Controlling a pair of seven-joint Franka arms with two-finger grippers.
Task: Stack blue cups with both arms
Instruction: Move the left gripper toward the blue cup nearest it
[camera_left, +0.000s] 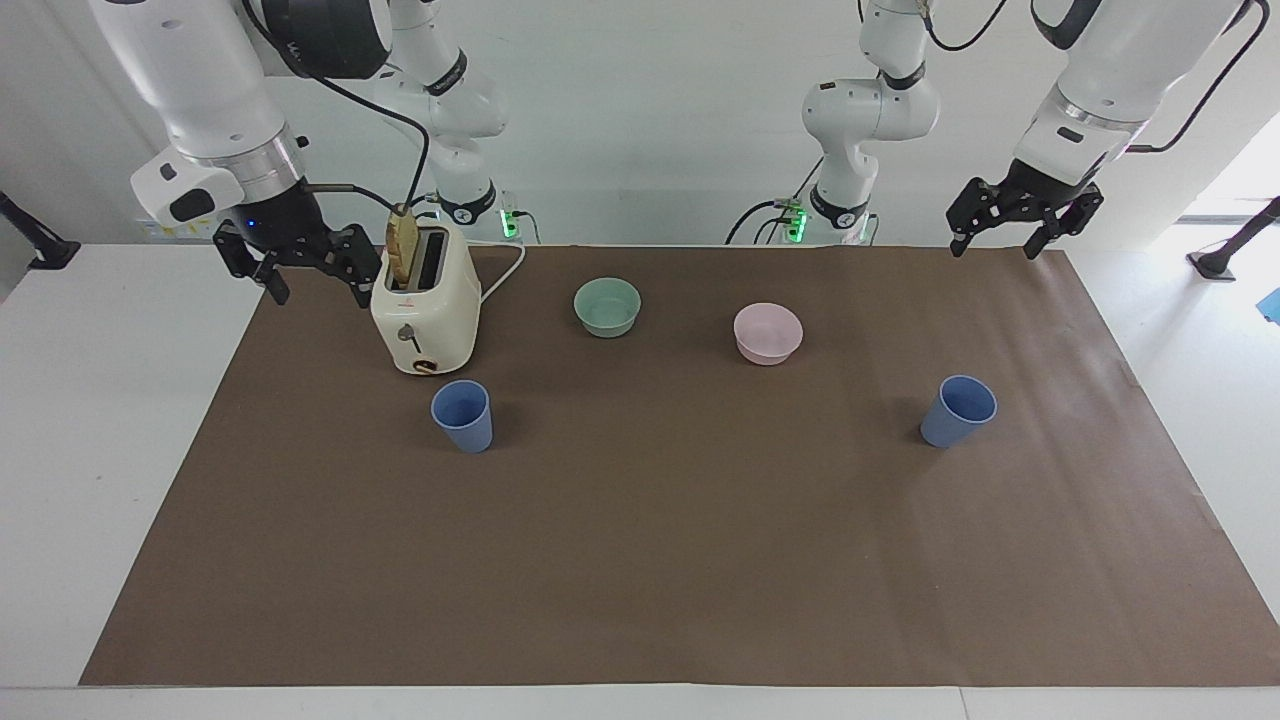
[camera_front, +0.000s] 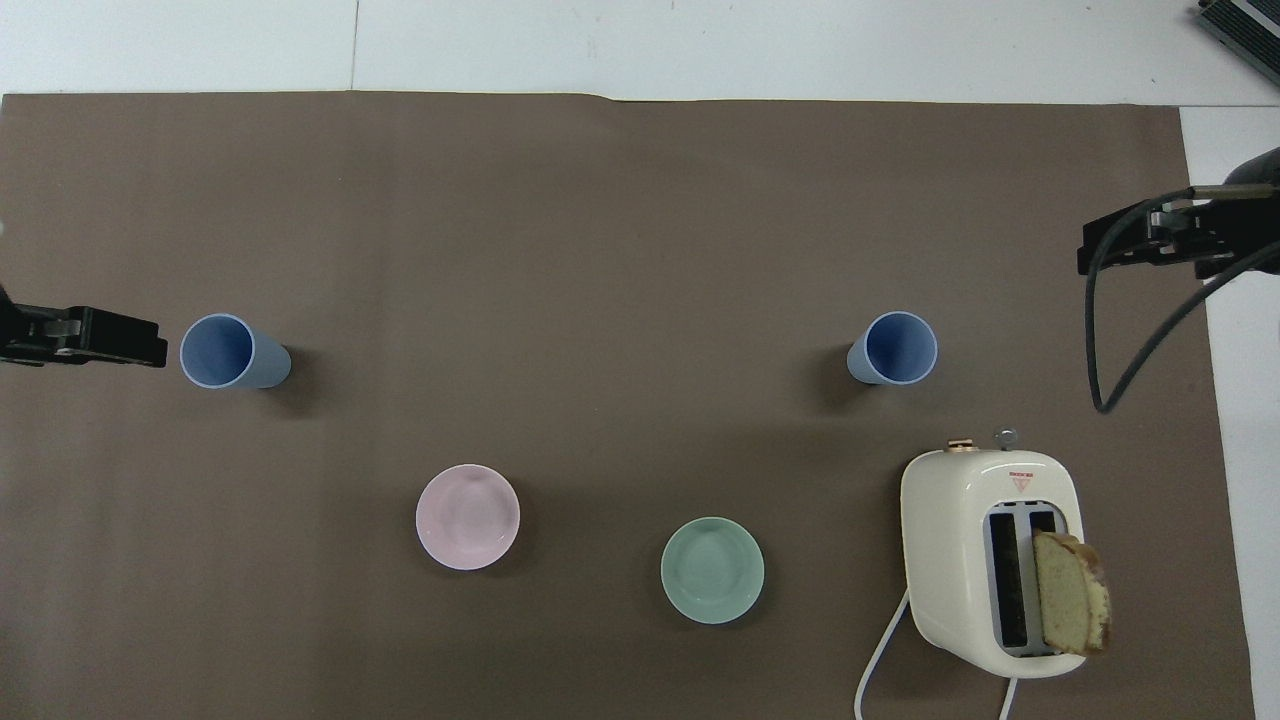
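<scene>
Two blue cups stand upright and apart on the brown mat. One cup (camera_left: 462, 416) (camera_front: 895, 348) is beside the toaster, toward the right arm's end. The other cup (camera_left: 959, 411) (camera_front: 232, 352) is toward the left arm's end. My right gripper (camera_left: 318, 295) (camera_front: 1090, 250) hangs open and empty in the air over the mat's edge next to the toaster. My left gripper (camera_left: 993, 248) (camera_front: 150, 345) hangs open and empty over the mat's edge at its own end. Neither gripper touches a cup.
A cream toaster (camera_left: 425, 310) (camera_front: 990, 555) with a slice of bread sticking out stands near the right gripper, its cord trailing toward the robots. A mint-green bowl (camera_left: 607, 306) (camera_front: 712, 570) and a pink bowl (camera_left: 767, 332) (camera_front: 467, 516) sit nearer to the robots than the cups.
</scene>
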